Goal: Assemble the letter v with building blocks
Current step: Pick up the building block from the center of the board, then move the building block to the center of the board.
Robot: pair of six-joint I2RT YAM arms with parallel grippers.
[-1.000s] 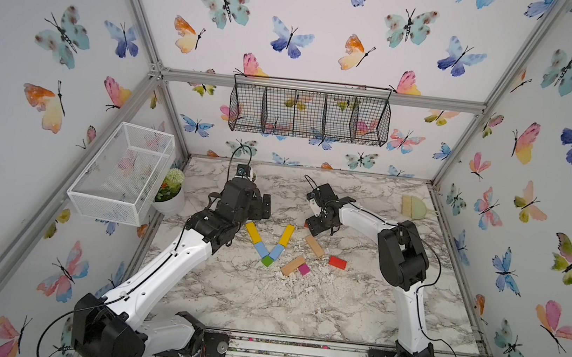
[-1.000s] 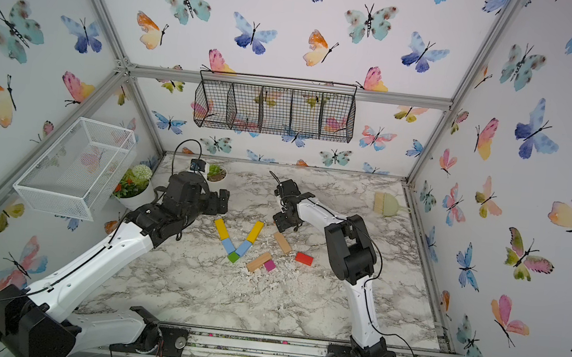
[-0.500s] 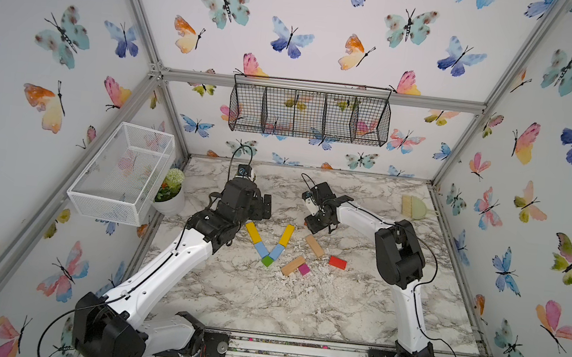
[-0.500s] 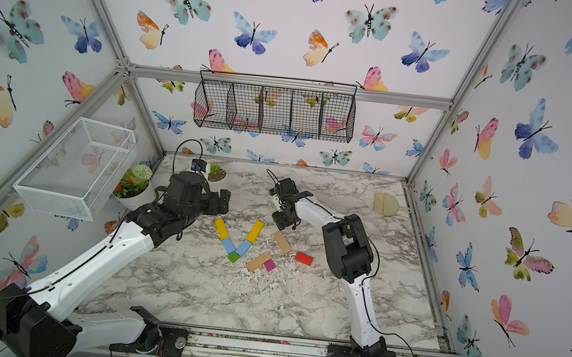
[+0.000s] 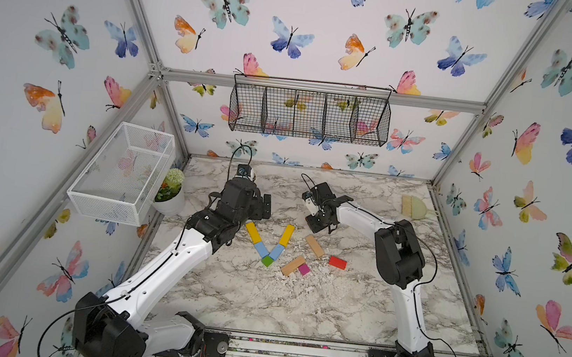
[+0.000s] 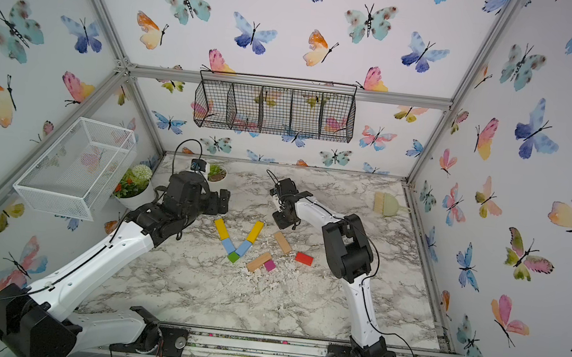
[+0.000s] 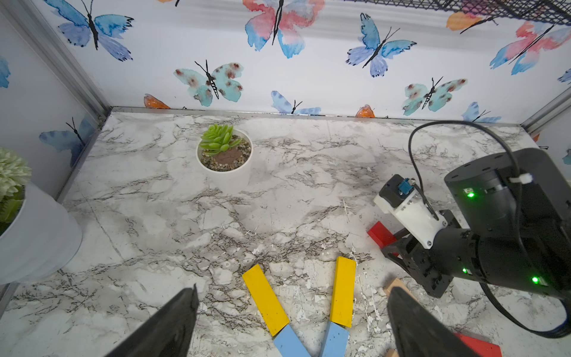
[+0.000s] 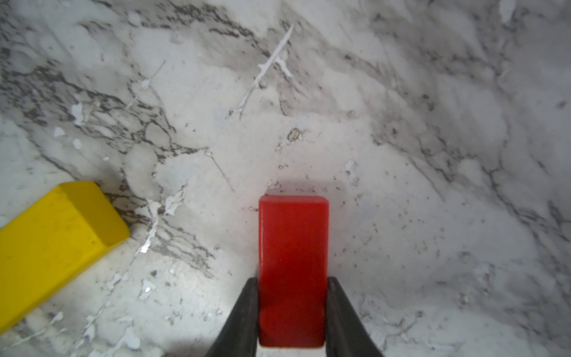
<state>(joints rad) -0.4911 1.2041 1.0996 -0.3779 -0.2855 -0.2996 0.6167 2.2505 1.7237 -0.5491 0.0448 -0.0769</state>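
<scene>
In both top views a V lies mid-table: two yellow bars (image 5: 252, 231) (image 5: 287, 234), two light-blue bars (image 5: 261, 248) (image 5: 276, 251) and a green cube (image 5: 267, 261) at the tip. Right of it lie two tan bars (image 5: 315, 245) (image 5: 292, 265), a magenta cube (image 5: 304, 269) and a red block (image 5: 337, 262). My right gripper (image 8: 292, 279) is low over the table behind the right yellow bar (image 8: 52, 241), shut on another red block (image 8: 293, 262). My left gripper (image 7: 292, 290) hangs open behind the V's left arm, holding nothing.
A white wire basket (image 5: 124, 172) and a flower pot (image 5: 170, 195) stand at the left edge. A succulent pot (image 7: 225, 154) sits behind my left arm and a small brush (image 5: 415, 207) lies at the back right. A black wire rack (image 5: 308, 114) hangs on the back wall.
The right gripper's fingers have closed onto the red block while its wrist shifted slightly left. The left arm has not moved.
</scene>
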